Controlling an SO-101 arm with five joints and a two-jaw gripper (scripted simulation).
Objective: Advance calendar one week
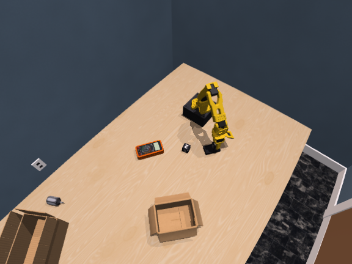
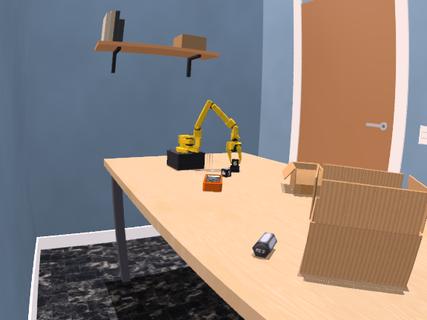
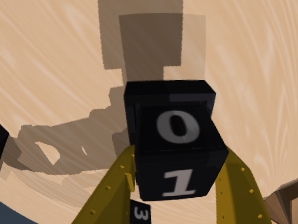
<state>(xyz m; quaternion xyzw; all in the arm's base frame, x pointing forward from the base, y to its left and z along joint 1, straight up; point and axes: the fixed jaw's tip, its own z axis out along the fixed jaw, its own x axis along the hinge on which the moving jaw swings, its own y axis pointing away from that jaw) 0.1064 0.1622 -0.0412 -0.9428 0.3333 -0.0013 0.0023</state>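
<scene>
My gripper (image 3: 178,157) is shut on a black date cube (image 3: 174,139) and holds it just above the table. In the wrist view the cube shows a white 0 on one face and a 1 on the face nearer me; in the exterior view the held cube (image 2: 235,162) shows a 6. In the top view the gripper (image 1: 217,142) hangs over a flat black tray (image 1: 210,149). The second black cube (image 1: 186,148) sits on the table to the left of the tray, apart from it. It also shows in the exterior view (image 2: 226,172) and in the wrist view (image 3: 140,216), where it shows a 3.
An orange multimeter (image 1: 149,149) lies left of the loose cube. An open cardboard box (image 1: 175,216) stands nearer the front, a larger box (image 1: 30,236) at the corner, and a small grey cylinder (image 1: 54,200) beside it. The arm's black base (image 1: 197,113) is behind.
</scene>
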